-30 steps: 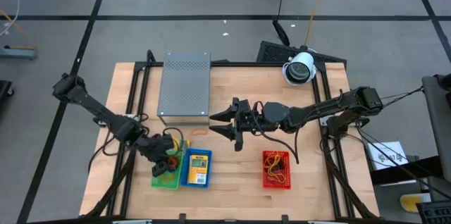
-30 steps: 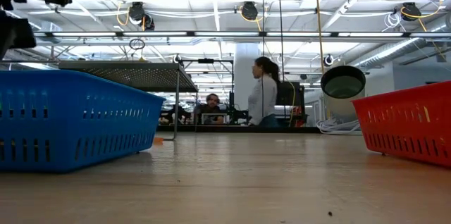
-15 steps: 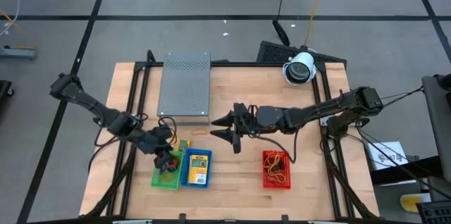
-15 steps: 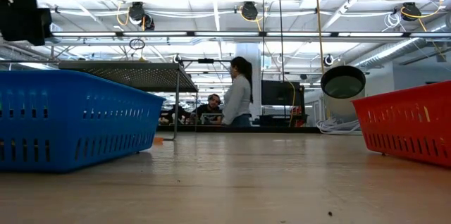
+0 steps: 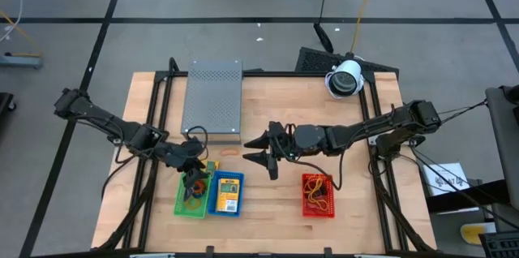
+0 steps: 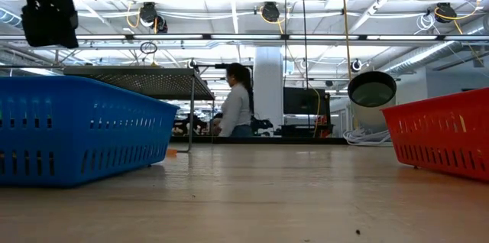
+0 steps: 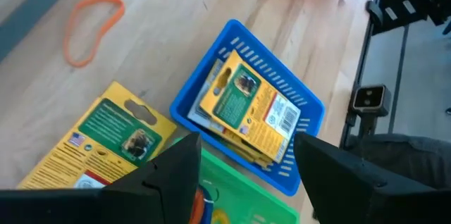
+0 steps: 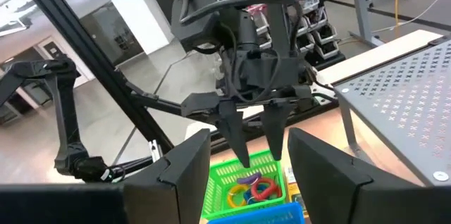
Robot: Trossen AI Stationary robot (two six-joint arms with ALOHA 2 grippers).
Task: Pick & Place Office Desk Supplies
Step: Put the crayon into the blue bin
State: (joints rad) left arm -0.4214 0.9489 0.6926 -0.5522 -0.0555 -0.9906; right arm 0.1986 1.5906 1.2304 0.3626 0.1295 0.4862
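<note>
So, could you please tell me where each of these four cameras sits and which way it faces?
High view: overhead, straight down on the table; both arms show, left hand, right hand.
Low view: at tabletop height, level across to the room; blue basket, red basket, the arms dark at the top.
Left wrist view: down past its own fingers onto the blue basket and an orange rubber band.
Right wrist view: past its fingers toward the left hand above the green basket.
Shared: both wrist views show the green basket.
</note>
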